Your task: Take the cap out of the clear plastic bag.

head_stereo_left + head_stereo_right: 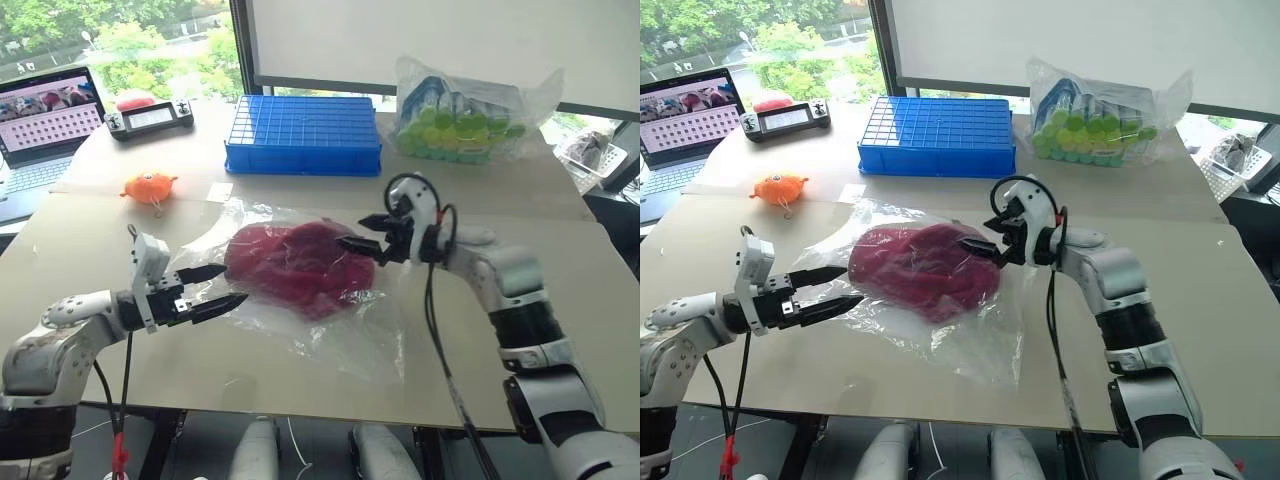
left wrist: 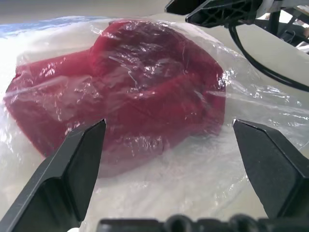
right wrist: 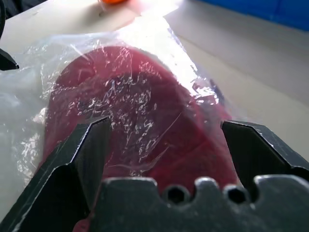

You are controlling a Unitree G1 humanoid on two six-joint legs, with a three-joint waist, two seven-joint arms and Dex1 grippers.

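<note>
Lying near the middle of the pale table [image 1: 560,330], the clear plastic bag [image 1: 345,335] has the one cap [image 1: 300,265] sealed inside it, dark red and crumpled under the glossy film. Bare tabletop runs all round the bag, widest on the right side. Two grippers flank it: the left gripper [image 1: 212,288] sits just beside the bag's left edge, its fingers spread wide with nothing between them; the right gripper [image 1: 362,245] hangs over the cap's far right side, jaws likewise wide apart and holding nothing. Behind, well apart from the bag, stand one blue gridded tray [image 1: 303,135], one bulging bag of green and blue items [image 1: 465,115], one orange toy [image 1: 150,187], one handheld controller [image 1: 150,118] and one laptop [image 1: 45,125]
</note>
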